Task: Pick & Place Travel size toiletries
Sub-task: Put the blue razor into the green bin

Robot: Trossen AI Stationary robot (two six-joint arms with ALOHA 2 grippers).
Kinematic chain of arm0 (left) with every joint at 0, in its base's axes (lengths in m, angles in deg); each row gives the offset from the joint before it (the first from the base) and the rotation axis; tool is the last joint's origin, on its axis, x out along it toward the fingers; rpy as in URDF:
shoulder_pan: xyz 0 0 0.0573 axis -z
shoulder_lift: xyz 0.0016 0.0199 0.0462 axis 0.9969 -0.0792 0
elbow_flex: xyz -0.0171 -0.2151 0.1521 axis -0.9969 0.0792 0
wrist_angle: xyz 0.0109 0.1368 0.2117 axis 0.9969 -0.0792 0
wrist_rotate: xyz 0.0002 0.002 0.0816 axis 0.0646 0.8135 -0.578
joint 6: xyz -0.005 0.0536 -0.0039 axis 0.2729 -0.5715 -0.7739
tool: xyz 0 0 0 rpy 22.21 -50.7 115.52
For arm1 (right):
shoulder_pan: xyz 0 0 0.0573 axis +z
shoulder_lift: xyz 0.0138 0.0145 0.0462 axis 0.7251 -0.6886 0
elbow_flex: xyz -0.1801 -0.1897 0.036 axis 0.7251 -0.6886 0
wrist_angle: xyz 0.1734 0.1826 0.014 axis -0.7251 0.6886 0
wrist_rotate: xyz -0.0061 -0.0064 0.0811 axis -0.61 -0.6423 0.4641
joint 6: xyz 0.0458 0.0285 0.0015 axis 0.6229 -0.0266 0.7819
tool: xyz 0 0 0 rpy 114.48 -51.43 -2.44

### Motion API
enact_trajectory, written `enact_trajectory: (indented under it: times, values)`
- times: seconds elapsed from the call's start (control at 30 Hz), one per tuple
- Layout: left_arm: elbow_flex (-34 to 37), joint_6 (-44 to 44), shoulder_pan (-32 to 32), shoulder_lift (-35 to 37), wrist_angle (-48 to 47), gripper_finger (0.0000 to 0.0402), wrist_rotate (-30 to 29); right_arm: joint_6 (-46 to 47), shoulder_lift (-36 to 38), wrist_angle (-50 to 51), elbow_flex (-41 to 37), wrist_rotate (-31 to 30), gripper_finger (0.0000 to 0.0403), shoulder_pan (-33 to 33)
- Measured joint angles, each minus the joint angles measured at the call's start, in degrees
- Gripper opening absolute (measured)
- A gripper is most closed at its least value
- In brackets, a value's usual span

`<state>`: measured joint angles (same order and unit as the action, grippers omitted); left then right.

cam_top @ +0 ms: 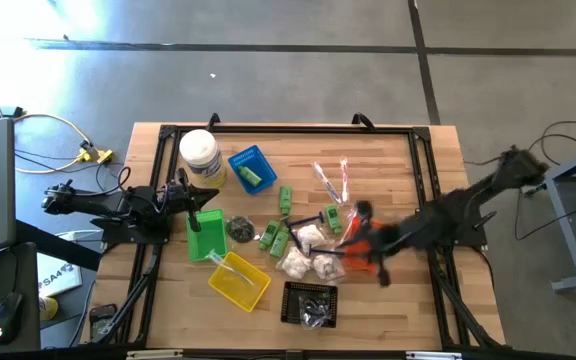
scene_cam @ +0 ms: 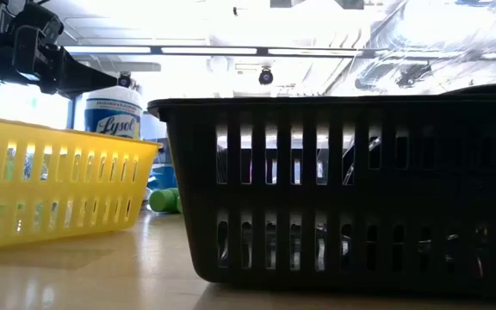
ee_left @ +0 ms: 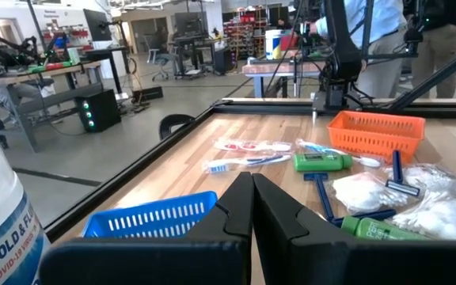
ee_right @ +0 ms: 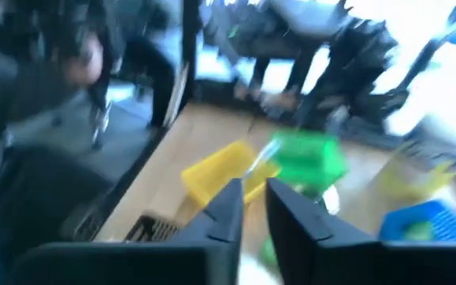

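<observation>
The travel size toiletries lie loose on the middle of the wooden table: green bottles (cam_top: 284,199) (ee_left: 321,162), white puffy packets (cam_top: 305,258) (ee_left: 362,190) and clear-wrapped sticks (cam_top: 329,180) (ee_left: 248,146). My right gripper (cam_top: 373,245) (ee_right: 252,190) hangs blurred over the orange basket (cam_top: 356,245) at the heap's right side. A narrow gap shows between its fingers, with nothing in it. My left gripper (cam_top: 183,190) (ee_left: 252,202) waits shut at the table's left, pointing level over the green basket.
A white jar (cam_top: 200,155) (scene_cam: 114,116) stands far left. Green (cam_top: 205,232), yellow (cam_top: 238,280) (scene_cam: 50,185) and black (cam_top: 310,303) (scene_cam: 343,189) baskets sit toward the near edge. A black frame runs round the tabletop. People stand beyond the table's right side in the left wrist view.
</observation>
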<state>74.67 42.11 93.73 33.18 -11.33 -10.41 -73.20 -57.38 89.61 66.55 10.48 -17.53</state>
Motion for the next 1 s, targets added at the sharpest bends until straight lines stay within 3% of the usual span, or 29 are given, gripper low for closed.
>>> enact_trajectory:
  times: [0.13,0.43,0.73,1.0]
  values:
    - [0.0,-0.4,0.0,0.0,0.0,0.0000,0.0,-1.3,10.4,-1.6,-5.4,0.8,0.0007,-4.6]
    - [0.0,-0.4,0.0,0.0,-0.2,0.0000,0.0,4.1,35.2,-15.7,-26.2,19.1,0.0003,-20.2]
    - [0.0,-0.5,0.0,0.0,-0.2,0.0000,-0.1,11.8,55.1,-18.0,-44.9,19.3,0.0004,-29.1]
    - [0.0,-2.1,0.0,0.0,-0.2,0.0000,-0.1,10.0,62.7,-24.5,-55.6,20.5,0.0004,-33.1]
